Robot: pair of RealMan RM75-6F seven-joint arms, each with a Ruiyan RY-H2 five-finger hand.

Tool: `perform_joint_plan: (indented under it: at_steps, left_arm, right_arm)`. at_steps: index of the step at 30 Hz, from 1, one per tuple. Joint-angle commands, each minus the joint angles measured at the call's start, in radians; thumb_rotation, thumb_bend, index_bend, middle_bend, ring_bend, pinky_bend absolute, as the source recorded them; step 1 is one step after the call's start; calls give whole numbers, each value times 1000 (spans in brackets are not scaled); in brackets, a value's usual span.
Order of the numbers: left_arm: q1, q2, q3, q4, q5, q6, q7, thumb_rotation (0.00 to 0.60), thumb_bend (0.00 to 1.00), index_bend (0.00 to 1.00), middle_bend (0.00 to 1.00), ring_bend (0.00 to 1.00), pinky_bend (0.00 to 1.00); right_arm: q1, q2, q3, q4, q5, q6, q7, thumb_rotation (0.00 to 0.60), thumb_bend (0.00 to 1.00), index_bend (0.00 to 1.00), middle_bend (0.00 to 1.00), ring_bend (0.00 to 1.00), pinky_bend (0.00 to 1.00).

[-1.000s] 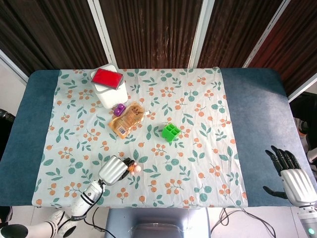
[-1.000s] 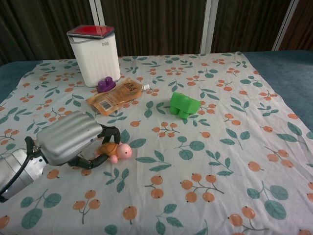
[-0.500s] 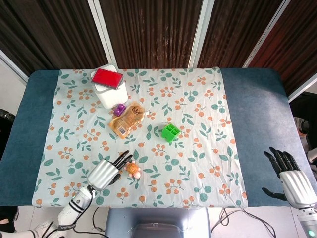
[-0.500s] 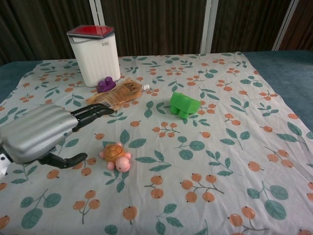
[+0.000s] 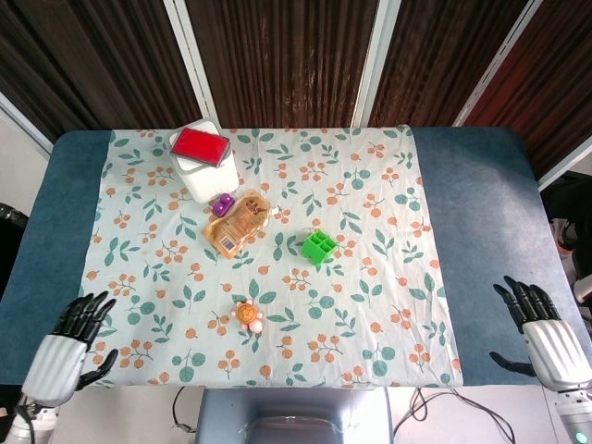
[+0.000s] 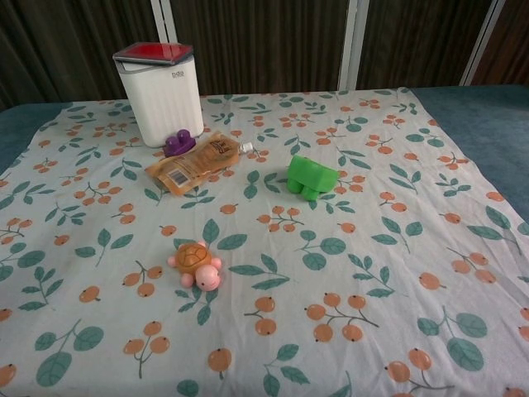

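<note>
Pretty plain setup here: a table [image 5: 472, 185] with a dark blue top, most of it covered by a white cloth [image 5: 370, 213] printed with green leaves and orange berries, a bit wrinkled. Behind the far edge hang dark brown pleated curtains [image 5: 277, 55], split up by white vertical frame bars [image 5: 370, 65]. Light is bright and even, barely any shadows. Some cables [image 5: 444, 407] trail on the pale floor [image 5: 481, 416] below the near edge.

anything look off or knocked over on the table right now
The green block lies tipped, its open cells facing up in the head view. The orange pouch lies flat and askew. Nothing is spilled; the toy turtle sits upright.
</note>
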Motion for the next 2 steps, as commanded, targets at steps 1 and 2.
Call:
perform_joint_plan:
  at_steps: [1,2]
  left_arm:
    - [25,24,-24,-17,-66,-37,26,600,325,0,25,0,106]
    - [25,24,-32,-22,-78,-48,37,600,326,0,25,0,108]
  right_arm:
    - [1,-5,0,4,0,-2,-6,600,212,0,0,0,0]
    - [1,-6,1,6,2,-4,-8,600,213,0,0,0,0]
